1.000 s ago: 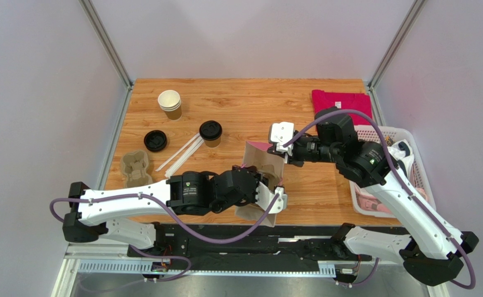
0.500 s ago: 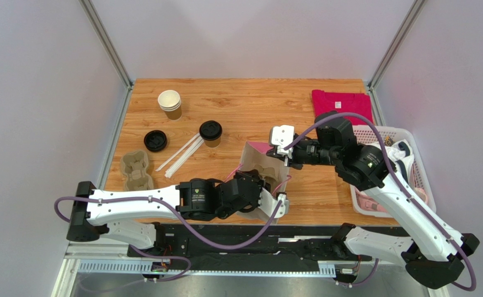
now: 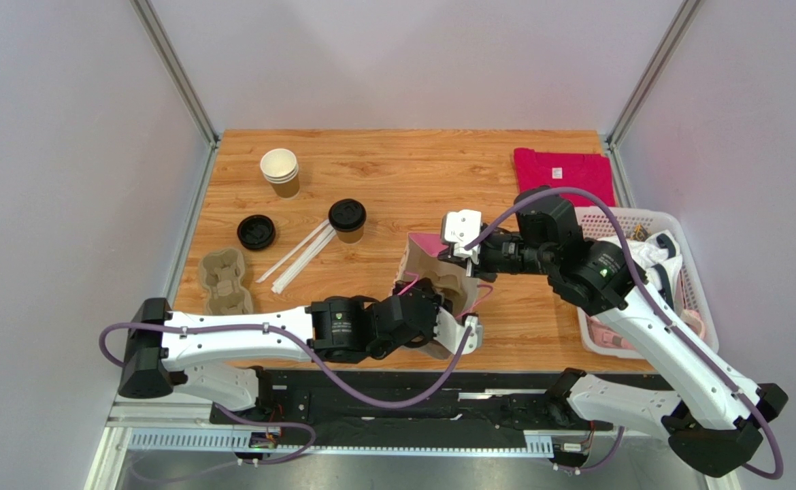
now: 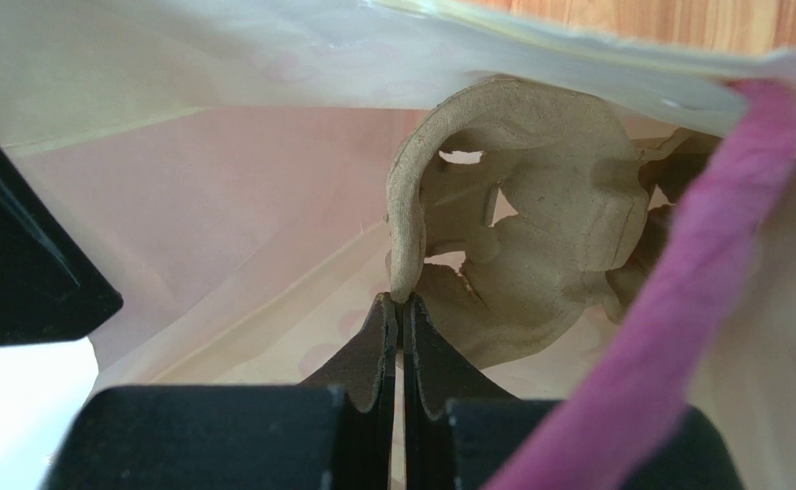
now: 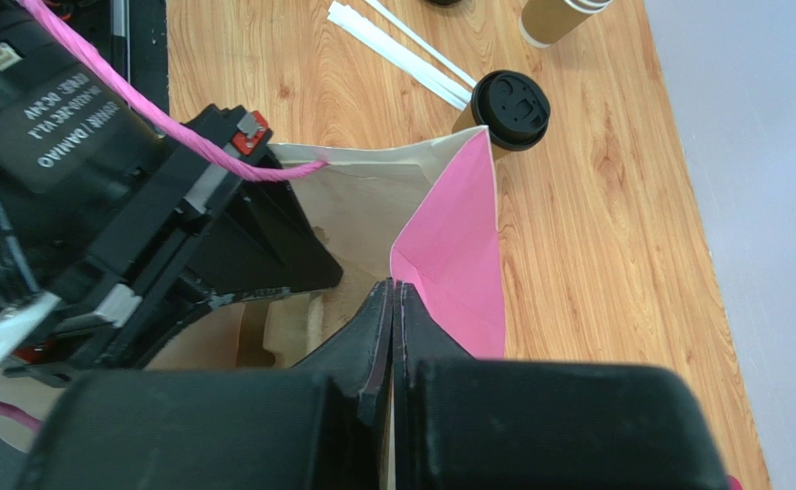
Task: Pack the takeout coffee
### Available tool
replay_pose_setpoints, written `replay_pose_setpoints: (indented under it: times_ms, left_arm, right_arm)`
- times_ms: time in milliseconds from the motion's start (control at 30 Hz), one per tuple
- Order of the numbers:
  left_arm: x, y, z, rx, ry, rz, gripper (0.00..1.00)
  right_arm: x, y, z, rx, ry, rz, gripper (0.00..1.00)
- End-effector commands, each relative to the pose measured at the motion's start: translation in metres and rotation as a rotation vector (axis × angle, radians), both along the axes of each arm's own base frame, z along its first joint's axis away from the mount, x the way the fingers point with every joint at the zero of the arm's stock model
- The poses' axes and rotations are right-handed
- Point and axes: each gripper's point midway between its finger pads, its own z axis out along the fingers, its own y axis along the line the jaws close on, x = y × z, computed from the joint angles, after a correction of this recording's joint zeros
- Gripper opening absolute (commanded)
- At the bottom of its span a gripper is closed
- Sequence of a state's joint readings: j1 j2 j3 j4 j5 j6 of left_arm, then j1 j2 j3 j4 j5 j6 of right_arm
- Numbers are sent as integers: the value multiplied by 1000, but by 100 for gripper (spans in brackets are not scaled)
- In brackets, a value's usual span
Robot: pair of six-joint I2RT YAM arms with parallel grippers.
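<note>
- Brown kraft paper cup [image 3: 348, 218] with a round black plastic lid stands upright on the wooden table [image 3: 423, 163]. It is outside the bag, near the bag's far left corner.
- Cream paper bag [image 3: 435, 267] with a pink inner side panel stands open at the middle of the table's near half, between the two arms.
- The left gripper [image 4: 400, 306] reaches down inside the bag. Its fingers are pinched tight on the curved edge of a grey-brown moulded pulp cup carrier [image 4: 535, 214], which sits tilted against the bag's inner wall.
- A twisted pink paper handle [image 4: 678, 286] hangs across the right of the left wrist view, in front of the carrier.
- The right gripper [image 5: 392, 291] is clenched on the bag's top rim, at the fold beside the pink panel.
- A second pulp carrier [image 3: 224, 283] lies flat at the table's left edge, well apart from the bag.
- A loose black plastic lid [image 3: 256, 232] lies just beyond that carrier.
- A stack of open kraft cups with white insides [image 3: 280, 170] stands further back.
- Long white paper-wrapped sticks [image 3: 298, 255] lie diagonally just left of the lidded cup.
- A folded magenta cloth [image 3: 564, 172] lies at the far right corner, beside a white plastic lattice basket [image 3: 637, 217].
</note>
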State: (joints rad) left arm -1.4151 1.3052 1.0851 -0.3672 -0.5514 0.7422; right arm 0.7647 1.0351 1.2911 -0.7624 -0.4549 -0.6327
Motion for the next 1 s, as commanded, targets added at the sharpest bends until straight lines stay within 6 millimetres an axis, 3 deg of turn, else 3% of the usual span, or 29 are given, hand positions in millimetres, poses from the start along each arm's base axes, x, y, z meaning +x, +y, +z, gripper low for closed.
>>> replay_pose_setpoints:
  times_ms: [0, 233, 400, 533, 700, 867, 967]
  left_arm:
    - [1, -2, -35, 58, 87, 2, 0]
    - [2, 2, -42, 90, 116, 9, 1]
    - [1, 0, -17, 41, 121, -4, 31]
    - [0, -3, 5, 5, 120, -13, 41]
    - [0, -3, 15, 1, 109, -24, 46]
    - [-1, -4, 27, -20, 97, -38, 65]
    - [-2, -6, 39, -49, 103, -45, 66]
  right_arm:
    - [-2, 2, 1, 13, -6, 11, 0]
    - [5, 2, -2, 10, -6, -7, 0]
    - [14, 0, 1, 16, -12, -29, 0]
    - [18, -1, 2, 17, -16, -33, 0]
    - [20, -1, 2, 19, -17, -30, 0]
    - [23, -3, -2, 11, -15, -37, 0]
    - [25, -4, -5, 5, -8, -42, 0]
